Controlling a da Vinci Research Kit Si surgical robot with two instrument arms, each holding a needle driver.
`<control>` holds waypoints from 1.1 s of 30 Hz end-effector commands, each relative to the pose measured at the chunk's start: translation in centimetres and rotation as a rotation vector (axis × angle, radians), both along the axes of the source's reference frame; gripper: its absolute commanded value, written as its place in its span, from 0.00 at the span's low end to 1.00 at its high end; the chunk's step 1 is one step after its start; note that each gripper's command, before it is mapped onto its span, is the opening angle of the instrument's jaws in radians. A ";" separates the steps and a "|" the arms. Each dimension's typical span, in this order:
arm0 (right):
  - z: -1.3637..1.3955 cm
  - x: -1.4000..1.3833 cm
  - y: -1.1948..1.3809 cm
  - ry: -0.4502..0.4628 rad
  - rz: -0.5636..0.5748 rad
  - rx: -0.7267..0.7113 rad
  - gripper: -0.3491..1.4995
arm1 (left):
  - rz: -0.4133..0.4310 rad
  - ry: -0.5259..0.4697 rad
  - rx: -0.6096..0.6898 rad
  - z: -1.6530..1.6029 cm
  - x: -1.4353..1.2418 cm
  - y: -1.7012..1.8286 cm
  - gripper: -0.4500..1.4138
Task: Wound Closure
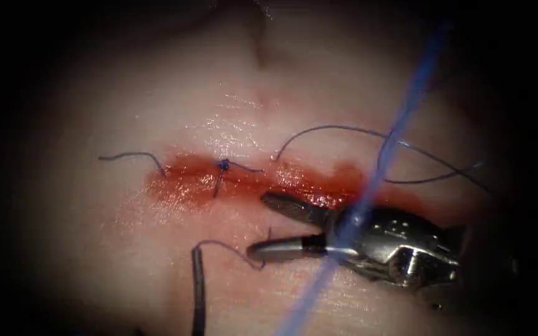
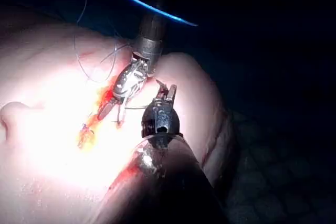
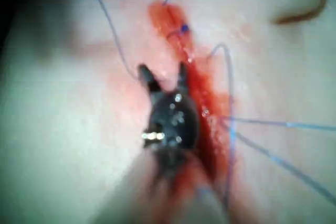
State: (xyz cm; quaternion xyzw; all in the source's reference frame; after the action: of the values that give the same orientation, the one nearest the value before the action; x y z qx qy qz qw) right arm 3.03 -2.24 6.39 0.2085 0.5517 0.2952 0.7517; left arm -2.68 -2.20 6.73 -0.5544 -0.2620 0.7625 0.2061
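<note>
The cut [image 1: 188,177] runs across the tissue [image 1: 113,218], wet with red fluid, and one tied knot [image 1: 222,165] sits near its left end. My right tool [image 1: 258,225] reaches in from the right, its jaws open just below the cut and holding nothing. The dark curved needle [image 1: 197,292] is below the cut, held by my left tool. Thread [image 1: 228,249] trails from its top end past the right tool's lower jaw. In the left wrist view my left tool [image 2: 165,87] hovers beside the right tool [image 2: 112,117], jaws closed on the needle. The right wrist view has the right tool [image 3: 163,72] open beside the cut [image 3: 202,90].
Loose thread [image 1: 337,128] loops over the tissue above the cut's right half, and a short tail [image 1: 126,155] lies at its left end. A blurred blue strand [image 1: 400,124] crosses close in front of the right tool. Red fluid [image 1: 175,196] spreads below the cut.
</note>
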 end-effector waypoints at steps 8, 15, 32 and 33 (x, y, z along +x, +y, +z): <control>-0.03 0.12 -0.04 0.035 -0.066 -0.054 0.74 | -0.001 0.002 0.003 0.06 -0.02 -0.07 0.00; -0.12 -0.01 0.16 0.005 -0.012 -0.112 0.71 | -0.002 0.004 -0.002 0.05 0.03 -0.08 0.00; -0.29 -0.19 -0.12 0.046 -0.080 -0.154 0.69 | -0.009 0.010 -0.012 0.01 0.09 -0.02 0.00; -0.30 -0.16 -0.15 0.051 -0.089 -0.159 0.69 | -0.010 0.011 -0.012 0.00 0.09 -0.01 0.00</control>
State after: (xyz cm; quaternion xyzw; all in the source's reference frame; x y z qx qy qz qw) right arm 2.80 -2.29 6.03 0.1774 0.5831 0.2104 0.7644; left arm -2.54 -2.14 6.68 -0.5529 -0.2517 0.7666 0.2079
